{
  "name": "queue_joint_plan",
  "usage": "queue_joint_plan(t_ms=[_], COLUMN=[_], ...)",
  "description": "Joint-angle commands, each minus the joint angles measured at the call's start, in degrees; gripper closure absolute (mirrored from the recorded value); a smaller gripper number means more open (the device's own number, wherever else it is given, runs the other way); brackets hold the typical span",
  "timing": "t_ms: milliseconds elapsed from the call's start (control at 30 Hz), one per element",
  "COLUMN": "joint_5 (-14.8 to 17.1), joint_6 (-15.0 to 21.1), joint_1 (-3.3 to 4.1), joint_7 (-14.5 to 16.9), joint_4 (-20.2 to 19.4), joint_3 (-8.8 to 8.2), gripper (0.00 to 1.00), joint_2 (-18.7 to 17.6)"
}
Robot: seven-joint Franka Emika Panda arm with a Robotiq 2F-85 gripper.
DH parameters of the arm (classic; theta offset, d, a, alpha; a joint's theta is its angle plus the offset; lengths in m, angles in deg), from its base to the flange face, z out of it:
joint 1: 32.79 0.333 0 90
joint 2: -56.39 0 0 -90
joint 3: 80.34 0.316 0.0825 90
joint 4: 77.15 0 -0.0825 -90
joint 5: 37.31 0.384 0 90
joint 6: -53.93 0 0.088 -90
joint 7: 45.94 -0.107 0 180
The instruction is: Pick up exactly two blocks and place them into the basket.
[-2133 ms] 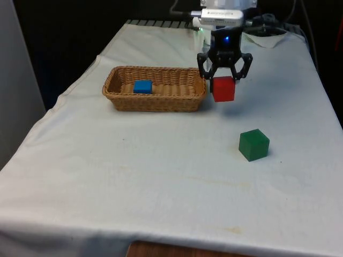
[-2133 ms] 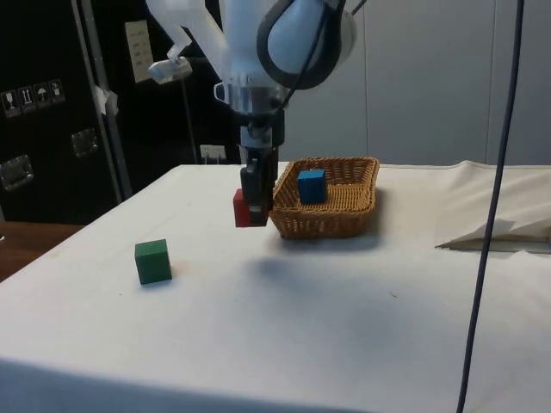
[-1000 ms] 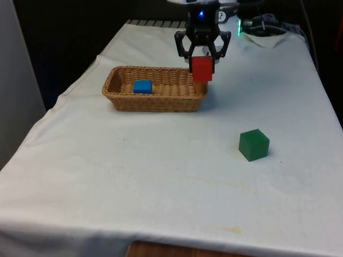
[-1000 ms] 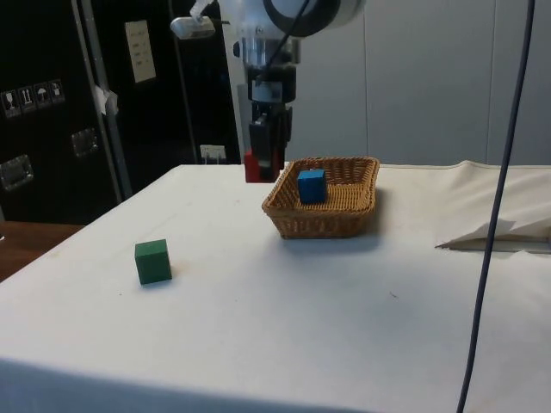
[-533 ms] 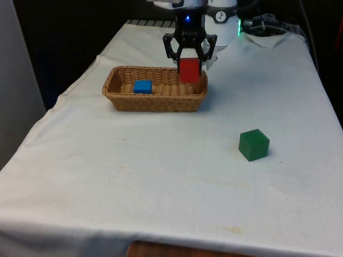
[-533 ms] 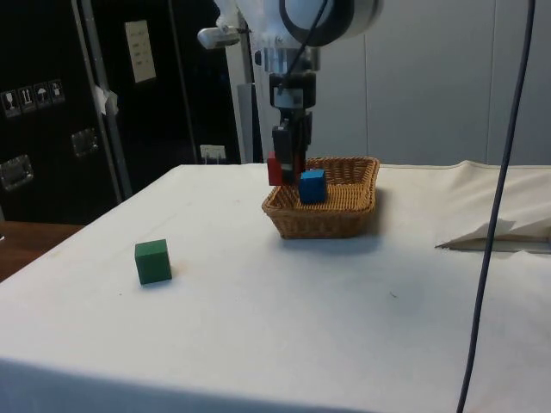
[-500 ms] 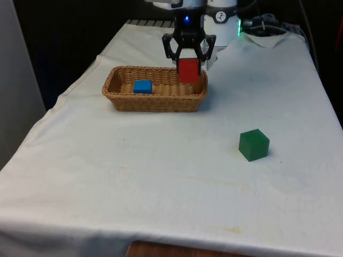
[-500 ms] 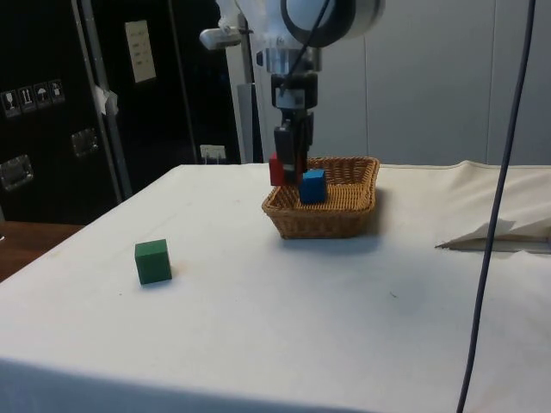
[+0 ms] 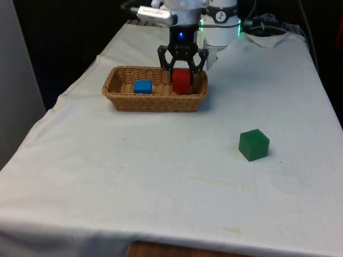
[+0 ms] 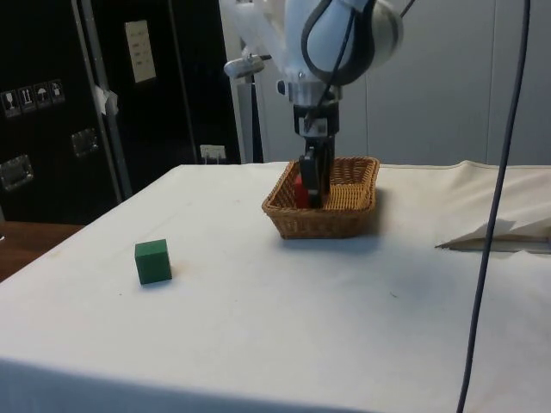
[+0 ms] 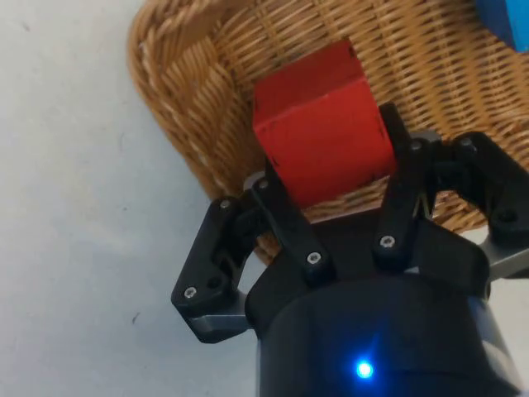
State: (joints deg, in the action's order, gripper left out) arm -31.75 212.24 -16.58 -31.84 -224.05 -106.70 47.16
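- Since half a second ago, the pincer point(image 9: 181, 72) has carried the red block point(image 9: 181, 81) down into the basket point(image 9: 153, 101), at its end toward the front view's right.
- Its fingers point(image 11: 289, 219) are clamped on the red block's sides.
- Toward the basket's other end lies the blue block point(image 9: 142, 86).
- Well apart, the green block point(image 9: 253, 144) sits on the counter point(image 9: 161, 171).

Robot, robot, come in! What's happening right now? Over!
Gripper shut on red block, low inside basket. Blue block already in. Green block out on cloth, nothing blocking.
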Motion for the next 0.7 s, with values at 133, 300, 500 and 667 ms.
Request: queue_joint_plan(t_ms=[133,300,500,667], joint_5=[0.11,2.06,0.80,2.23], joint_6=[2.06,3.61,3.61,4.01], joint_1=[0.00,-0.46,0.06,-0.52], joint_7=[-0.06,0.97,0.00,0.97], joint_4=[-0.17,-0.34,0.00,-0.23], joint_3=[0.17,1.43,0.52,1.55], gripper=[0.93,0.55,0.00,0.00], joint_2=[-2.29,-3.15,-4.18,-3.78])
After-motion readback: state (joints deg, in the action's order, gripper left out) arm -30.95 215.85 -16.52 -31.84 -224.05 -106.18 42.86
